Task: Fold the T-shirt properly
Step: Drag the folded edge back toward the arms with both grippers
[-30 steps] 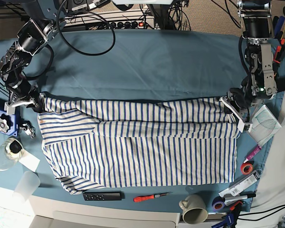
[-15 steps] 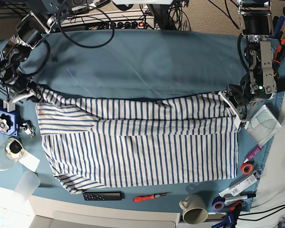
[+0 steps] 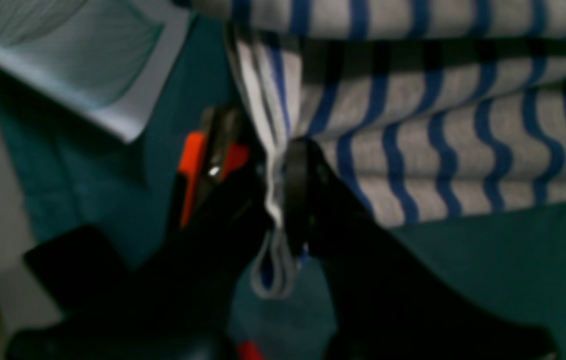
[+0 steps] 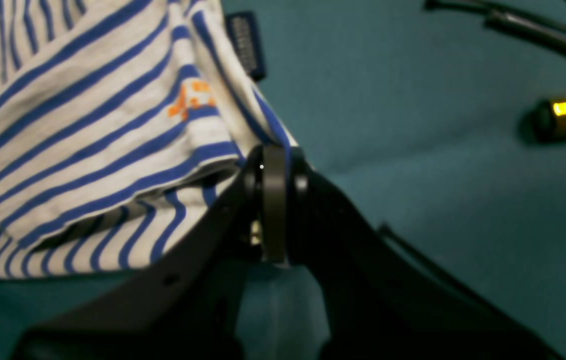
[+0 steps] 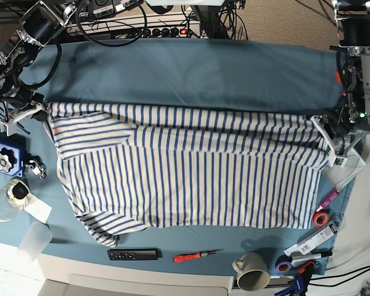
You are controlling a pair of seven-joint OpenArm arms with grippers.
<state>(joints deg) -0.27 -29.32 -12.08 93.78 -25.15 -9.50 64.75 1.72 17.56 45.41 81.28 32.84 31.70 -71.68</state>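
The right gripper (image 4: 274, 200) and left gripper (image 3: 283, 200), each partly hidden by cloth, clamp opposite top corners of the T-shirt (image 5: 185, 172), stretched lengthwise across the table (image 5: 191, 74).

The base view looks straight down on the whole blue cloth-covered table (image 5: 191, 68); both wrist views sit close over its left and right edges, sharing the white blue-striped cloth T-shirt (image 5: 185, 172).

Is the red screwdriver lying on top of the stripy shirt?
No, in the base view the red screwdriver lies on the blue table cover, apart from the T-shirt and beyond its near edge.
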